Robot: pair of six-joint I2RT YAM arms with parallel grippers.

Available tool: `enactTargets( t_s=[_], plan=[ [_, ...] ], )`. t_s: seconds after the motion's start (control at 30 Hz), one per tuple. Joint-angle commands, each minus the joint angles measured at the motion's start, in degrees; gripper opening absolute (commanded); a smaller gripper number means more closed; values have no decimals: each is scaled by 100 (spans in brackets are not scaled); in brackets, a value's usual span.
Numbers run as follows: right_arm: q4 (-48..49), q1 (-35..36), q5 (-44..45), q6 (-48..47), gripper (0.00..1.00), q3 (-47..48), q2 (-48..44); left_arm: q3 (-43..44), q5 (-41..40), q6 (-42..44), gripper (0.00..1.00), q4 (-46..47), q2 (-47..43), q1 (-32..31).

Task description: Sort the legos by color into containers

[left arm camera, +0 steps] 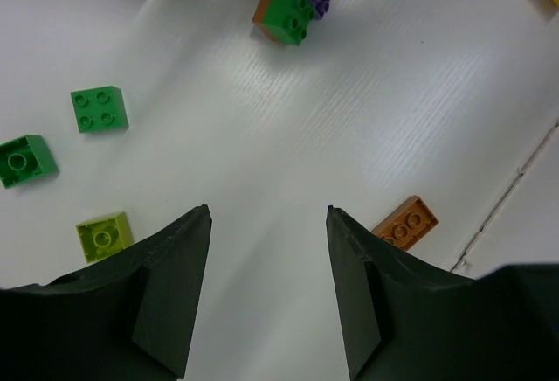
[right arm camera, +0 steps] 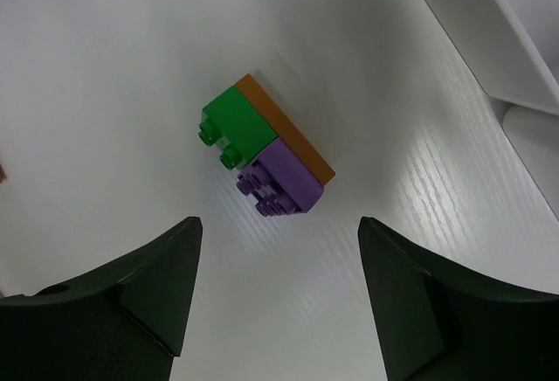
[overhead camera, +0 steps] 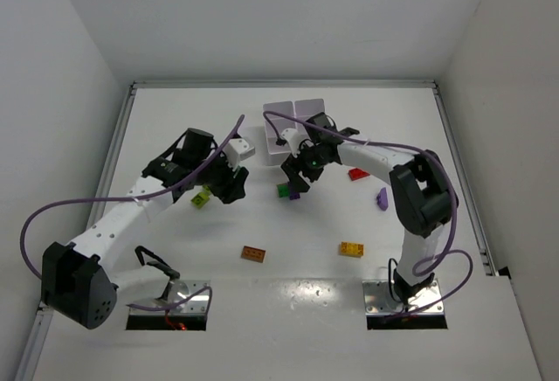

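The right gripper (right arm camera: 278,245) hangs with its dark, wedge-shaped fingers spread wide and nothing between them, above a small stack of legos on the white table (right arm camera: 105,58). A green brick (right arm camera: 234,119) and a purple brick (right arm camera: 284,180) sit side by side on an orange-brown plate (right arm camera: 293,132). In the right wrist view the plate's long axis runs from upper left to lower right, and the studs face lower left. The white compartment tray (right arm camera: 489,23) stands just beyond. The left gripper (left arm camera: 268,224) is likewise spread and empty, over bare, finely ribbed tabletop. To its left lie a flat green four-stud brick (left arm camera: 99,108), a tipped green brick (left arm camera: 26,161) and a lime brick (left arm camera: 103,235). An orange-brown brick (left arm camera: 403,222) lies to its right.
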Motion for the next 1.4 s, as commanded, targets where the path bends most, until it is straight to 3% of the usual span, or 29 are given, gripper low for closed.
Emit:
enactTargets(
  t_s=[0.0,0.37,0.47,0.7,0.87,1.0,1.07,1.1,1.2,1.23,1.37],
  plan=[
    [239,94,51,86,73,252,80,-21,33,102,61,102,-19,151],
    [125,94,-81,-186,58,305,448,84,157,102,61,216,412,310],
    [72,147,-81,-186,58,358,502,145,209,102,61,321,552,362],
    [72,358,111,226,71,358,624,146,376,-82,61,426,799,538],
    [256,481,420,368,71,305,625,94,499,-214,61,488,799,661],
    [398,533,542,499,51,244,747,41,499,-267,61,541,799,723],
    [398,533,665,499,49,244,809,41,499,-319,61,541,799,723],
    [459,533,666,499,38,244,809,41,499,-319,61,602,799,723],
    [459,533,719,447,17,244,757,-12,744,-319,61,603,799,775],
    [459,533,719,377,9,244,757,-12,928,-319,61,603,799,836],
    [459,419,413,324,1,-27,266,5,2568,14,60,208,1009,898]
  ],
)
